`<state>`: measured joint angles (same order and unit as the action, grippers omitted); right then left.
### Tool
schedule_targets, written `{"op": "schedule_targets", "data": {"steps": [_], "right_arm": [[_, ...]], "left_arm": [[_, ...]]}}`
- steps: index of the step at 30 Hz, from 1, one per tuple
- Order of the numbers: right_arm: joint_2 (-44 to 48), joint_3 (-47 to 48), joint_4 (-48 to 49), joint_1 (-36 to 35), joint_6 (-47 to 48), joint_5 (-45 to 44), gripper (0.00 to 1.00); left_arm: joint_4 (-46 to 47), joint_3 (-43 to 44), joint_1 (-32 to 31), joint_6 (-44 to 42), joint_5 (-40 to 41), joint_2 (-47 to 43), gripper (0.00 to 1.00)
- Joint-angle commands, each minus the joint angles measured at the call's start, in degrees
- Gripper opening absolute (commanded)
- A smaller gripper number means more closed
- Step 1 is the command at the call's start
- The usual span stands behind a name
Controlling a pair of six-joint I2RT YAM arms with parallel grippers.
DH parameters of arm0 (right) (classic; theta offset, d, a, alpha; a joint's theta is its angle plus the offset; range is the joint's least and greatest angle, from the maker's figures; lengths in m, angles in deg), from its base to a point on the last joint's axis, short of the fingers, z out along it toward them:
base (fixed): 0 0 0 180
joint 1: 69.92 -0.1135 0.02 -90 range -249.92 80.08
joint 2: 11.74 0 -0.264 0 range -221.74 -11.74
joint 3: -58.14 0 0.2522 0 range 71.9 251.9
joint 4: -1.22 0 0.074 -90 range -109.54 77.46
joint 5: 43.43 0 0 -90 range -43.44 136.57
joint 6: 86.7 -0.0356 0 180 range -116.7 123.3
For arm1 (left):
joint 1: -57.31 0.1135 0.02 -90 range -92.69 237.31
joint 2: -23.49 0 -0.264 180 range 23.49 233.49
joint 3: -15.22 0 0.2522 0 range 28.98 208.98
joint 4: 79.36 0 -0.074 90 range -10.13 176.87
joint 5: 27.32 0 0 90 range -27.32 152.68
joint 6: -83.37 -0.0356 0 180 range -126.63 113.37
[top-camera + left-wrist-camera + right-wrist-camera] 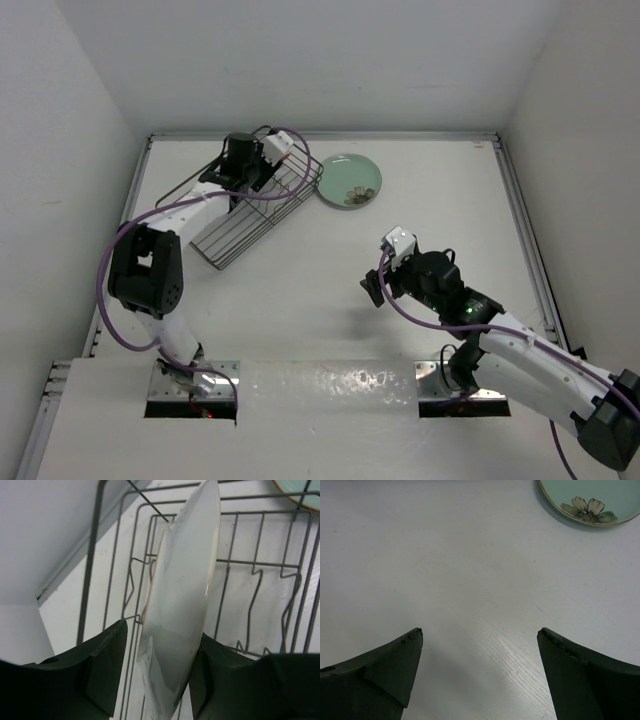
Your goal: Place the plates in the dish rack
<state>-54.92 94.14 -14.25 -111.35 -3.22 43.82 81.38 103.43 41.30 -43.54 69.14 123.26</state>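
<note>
Left gripper (162, 630): partly open around the large plate (185, 580), with one dark finger at each face near its lower rim.
Large plate: on edge and tilted, over the inside of the dish rack (255, 215). Only its glossy white underside shows in the left wrist view, and the decorated face cannot be seen.
Dish rack: dark wire basket at the far left of the table (330, 280), set at an angle to the table edges. Wavy divider wires run across its floor behind the large plate.
Left arm: reaches forward from its base to the far end of the rack, with a purple cable looped along it.
Small plate (349, 181): pale mint green, lying flat and face up on the table just beside the right far corner of the rack, outside it.
Marking on small plate: a pale flower with a brownish centre and green leaves, with a thin brownish rim line. This is visible in the right wrist view.
Right gripper (480, 630): fingers spread wide with nothing between them, above bare table.
Right gripper position: near the table's middle, well apart from the rack. The small plate lies ahead of it, at the top right of its wrist view.
</note>
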Motion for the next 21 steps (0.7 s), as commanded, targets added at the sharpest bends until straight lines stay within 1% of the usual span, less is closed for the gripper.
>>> {"op": "schedule_targets", "data": {"steps": [1, 6, 7, 9, 10, 11, 14, 17, 21], "right_arm": [[0.5, 0.0, 2.1, -0.1, -0.8, 0.5, 0.95], [0.9, -0.3, 2.1, -0.1, -1.0, 0.6, 0.95], [1.0, -0.2, 2.1, -0.1, -1.0, 0.7, 0.95], [1.1, -0.2, 2.1, -0.1, -1.1, 0.6, 0.95], [1.1, -0.2, 2.1, -0.1, -1.1, 0.6, 0.95], [1.1, -0.1, 2.0, -0.1, -1.1, 0.7, 0.95], [1.3, 0.1, 1.9, -0.1, -1.1, 0.6, 0.96], [1.3, 0.3, 1.9, -0.1, -1.1, 0.6, 0.96], [0.9, 0.5, 2.1, -0.1, -1.2, 0.9, 0.96]], "left_arm": [[-0.4, 0.1, 0.6, 3.1, -0.7, -2.9, 0.46], [-0.7, 0.2, 0.6, 3.2, -0.8, -3.3, 0.46], [-0.8, 0.2, 0.6, 3.2, -0.8, -3.3, 0.4], [-0.7, 0.3, 0.6, 3.5, -0.7, -3.6, 0.21], [-0.5, 0.3, 0.6, 3.7, -0.6, -3.7, 0.03], [-0.4, 0.5, 0.6, 3.9, -0.3, -4.0, 0.0], [-0.2, 1.8, 0.6, 4.4, 0.5, -4.8, 0.0], [1.4, 3.0, 0.6, 4.9, 3.4, -6.0, 0.0], [3.7, 4.2, 0.5, 2.4, 5.7, -8.0, 0.0]]}}
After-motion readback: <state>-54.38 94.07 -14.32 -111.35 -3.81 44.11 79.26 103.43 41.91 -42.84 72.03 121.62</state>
